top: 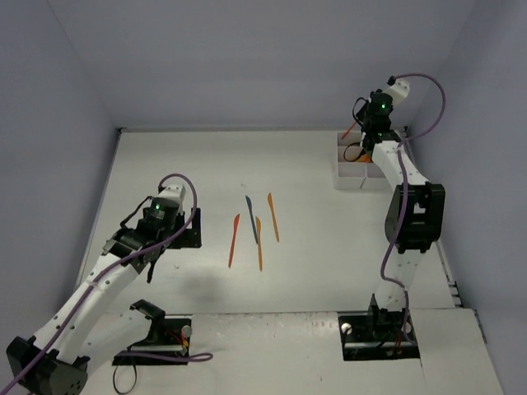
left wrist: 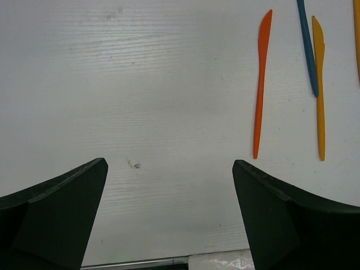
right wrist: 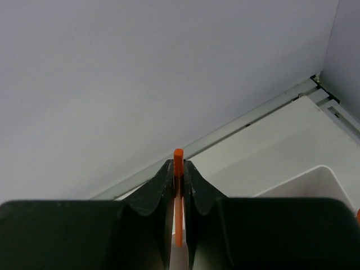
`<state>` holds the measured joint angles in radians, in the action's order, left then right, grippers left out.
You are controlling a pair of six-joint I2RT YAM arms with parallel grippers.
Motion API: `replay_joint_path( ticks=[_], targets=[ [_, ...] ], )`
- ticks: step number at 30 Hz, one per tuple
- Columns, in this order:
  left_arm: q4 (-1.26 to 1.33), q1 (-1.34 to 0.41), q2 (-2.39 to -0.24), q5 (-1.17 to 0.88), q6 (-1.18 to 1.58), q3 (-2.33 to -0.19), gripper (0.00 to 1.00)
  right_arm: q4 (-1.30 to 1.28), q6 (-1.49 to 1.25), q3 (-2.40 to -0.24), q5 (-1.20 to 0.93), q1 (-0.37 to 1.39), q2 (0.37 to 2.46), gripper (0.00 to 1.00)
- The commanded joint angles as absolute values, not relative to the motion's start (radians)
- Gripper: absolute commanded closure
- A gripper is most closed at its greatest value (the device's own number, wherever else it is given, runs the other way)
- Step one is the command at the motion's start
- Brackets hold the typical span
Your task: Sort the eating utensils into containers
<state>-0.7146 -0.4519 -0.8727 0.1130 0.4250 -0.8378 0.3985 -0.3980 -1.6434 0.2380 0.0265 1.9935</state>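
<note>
Orange utensil (right wrist: 178, 154) pinched between the fingers of the right gripper (right wrist: 178, 167), over the white tray (top: 350, 183), far right. I count four more utensils (top: 258, 247) lying mid-table. Left gripper (left wrist: 169, 164) spread wide over the table (left wrist: 140, 84), just beside them.

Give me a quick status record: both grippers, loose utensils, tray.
left gripper: open, empty, over bare table
right gripper: shut on orange utensil, by the tray
loose on table: red-orange knife, blue utensil, yellow-orange knife, orange piece
tray contents: too hidden to tell
</note>
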Motion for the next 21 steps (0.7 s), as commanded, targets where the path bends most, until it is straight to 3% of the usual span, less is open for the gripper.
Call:
replay_joint_path(
  ticks=[1,3,8,14,21],
  targets=[
    [-0.694,-0.446,-0.898,0.119,0.434,-0.86,0.07,0.5,-0.426,-1.665,0.237,0.023,1.984,0.84],
    [-0.692,-0.446,-0.911,0.119,0.433,-0.865,0.07,0.488,-0.419,-1.649,0.216,0.023,1.973,0.72],
    [-0.673,-0.446,-0.964,0.098,0.437,-0.879,0.07,0.447,-0.377,-1.572,0.186,0.027,1.886,0.6],
    [-0.647,-0.446,-1.007,0.063,0.462,-0.887,0.08,0.313,-0.305,-1.479,0.177,0.038,1.715,0.56],
    [-0.621,-0.45,-1.128,0.002,0.513,-0.912,0.25,0.142,-0.296,-1.293,0.165,0.085,1.45,0.55]
  ],
)
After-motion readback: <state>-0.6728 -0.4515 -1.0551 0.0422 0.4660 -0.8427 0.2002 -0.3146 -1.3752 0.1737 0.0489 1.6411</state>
